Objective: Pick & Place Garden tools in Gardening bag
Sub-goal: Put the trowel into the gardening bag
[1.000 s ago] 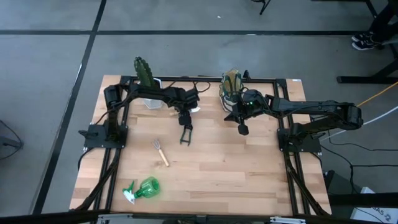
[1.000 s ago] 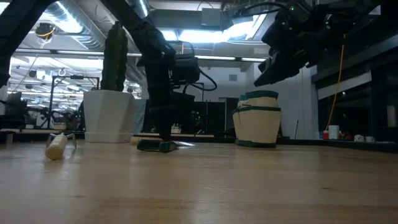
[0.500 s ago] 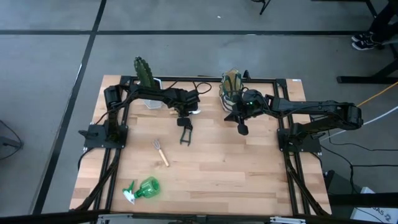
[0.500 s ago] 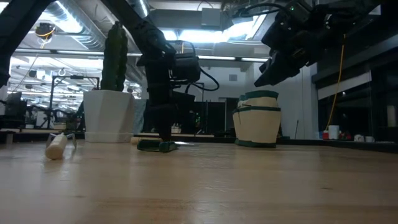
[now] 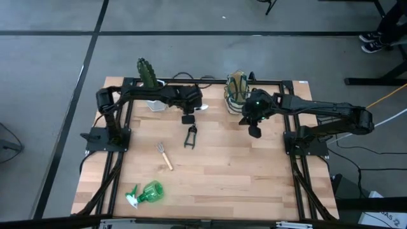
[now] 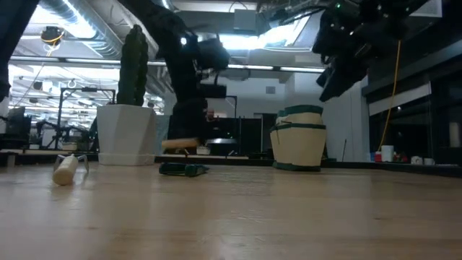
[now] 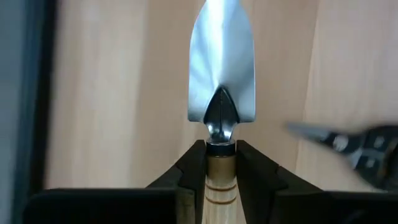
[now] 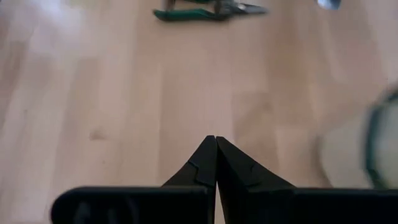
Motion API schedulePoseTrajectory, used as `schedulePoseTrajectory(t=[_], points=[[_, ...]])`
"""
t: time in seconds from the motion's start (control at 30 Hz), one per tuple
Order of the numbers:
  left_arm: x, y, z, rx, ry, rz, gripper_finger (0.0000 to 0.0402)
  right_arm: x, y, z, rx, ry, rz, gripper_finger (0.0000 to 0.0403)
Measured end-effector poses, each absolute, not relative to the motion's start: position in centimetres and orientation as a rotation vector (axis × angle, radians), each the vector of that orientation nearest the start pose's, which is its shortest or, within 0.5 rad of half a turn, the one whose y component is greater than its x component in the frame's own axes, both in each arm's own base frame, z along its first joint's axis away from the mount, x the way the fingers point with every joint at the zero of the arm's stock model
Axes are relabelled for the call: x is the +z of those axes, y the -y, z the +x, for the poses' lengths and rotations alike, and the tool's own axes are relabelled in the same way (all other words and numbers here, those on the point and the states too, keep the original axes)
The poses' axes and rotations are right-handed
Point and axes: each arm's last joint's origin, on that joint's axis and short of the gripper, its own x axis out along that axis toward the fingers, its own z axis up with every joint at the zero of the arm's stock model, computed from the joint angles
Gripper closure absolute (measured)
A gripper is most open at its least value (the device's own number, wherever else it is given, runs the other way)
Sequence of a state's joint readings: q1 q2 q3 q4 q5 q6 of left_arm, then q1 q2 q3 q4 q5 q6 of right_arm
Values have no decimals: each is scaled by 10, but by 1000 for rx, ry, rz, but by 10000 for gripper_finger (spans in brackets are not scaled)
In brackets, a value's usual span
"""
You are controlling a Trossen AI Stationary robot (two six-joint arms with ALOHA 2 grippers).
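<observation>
Trowel (image 7: 221,106) gripped at the wooden handle by left gripper (image 7: 214,163), silver blade pointing forward, lifted off the table (image 5: 241,172) near the 12 o'clock edge. Handle visible from the low view (image 6: 180,144) held level above the wood. Pruners (image 5: 189,137) lying flat just at 6 o'clock of that gripper (image 5: 189,118). Rake (image 5: 165,156) at 8 o'clock of the pruners, apart from them. Green spray bottle (image 5: 147,192) on its side toward the table's 7 o'clock corner. Gardening bag (image 5: 236,89) upright at the 12 o'clock edge. Right gripper (image 5: 255,131) at 5 o'clock of the bag, raised, fingers pressed together, empty. Cactus (image 5: 148,74) in its white pot (image 6: 125,134) at 11 o'clock.
</observation>
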State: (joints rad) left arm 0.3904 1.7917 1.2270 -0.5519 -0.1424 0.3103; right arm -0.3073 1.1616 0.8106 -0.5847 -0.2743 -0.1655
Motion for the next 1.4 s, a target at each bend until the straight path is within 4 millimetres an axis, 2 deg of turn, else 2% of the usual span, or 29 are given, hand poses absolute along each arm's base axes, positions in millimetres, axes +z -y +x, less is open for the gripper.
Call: schedulePoseTrajectory(t=[0.17,0.3,0.47,0.67,1.03,1.17,1.4], points=[[221,-140,331,329,-1031,154,341,253,60,196,-75,-930,12,394],[240,-139,332,365,-906,143,341,261,64,180,-170,-936,-5,394],[255,-140,339,376,-713,139,341,264,75,165,-434,-942,38,394],[270,-134,352,379,-526,174,341,244,91,151,-733,-988,120,394],[297,-117,368,366,-225,226,341,219,117,144,-1001,-737,372,394],[301,-109,371,359,-182,233,341,215,123,142,-1046,-731,413,394],[296,-101,379,369,-172,285,341,202,141,150,-1082,-751,420,394]])
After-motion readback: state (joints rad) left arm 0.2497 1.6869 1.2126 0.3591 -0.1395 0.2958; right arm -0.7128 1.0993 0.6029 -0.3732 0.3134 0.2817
